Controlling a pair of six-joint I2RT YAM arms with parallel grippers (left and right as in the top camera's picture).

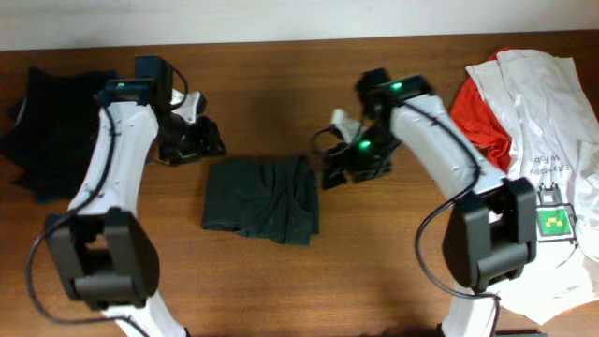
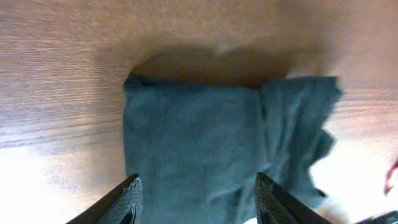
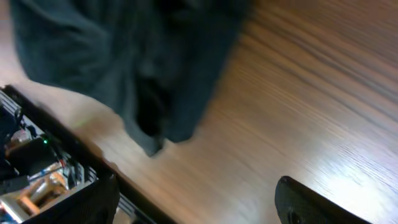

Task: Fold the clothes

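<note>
A dark greenish-black shirt (image 1: 260,198) lies folded into a rough rectangle at the middle of the table, its right side bunched and wrinkled. My left gripper (image 1: 198,142) hovers just off its upper left corner. In the left wrist view this gripper (image 2: 199,200) is open, and the folded shirt (image 2: 217,143) shows beyond the textured fingertips (image 2: 129,198), not pinched. My right gripper (image 1: 343,168) hangs at the shirt's upper right edge. In the right wrist view it (image 3: 199,199) stands open over bare wood, apart from the shirt (image 3: 124,62).
A heap of black clothes (image 1: 51,117) lies at the far left of the table. At the far right sits a pile with a white shirt (image 1: 547,140) over a red-orange one (image 1: 479,120). Bare wood (image 1: 281,94) lies behind the folded shirt.
</note>
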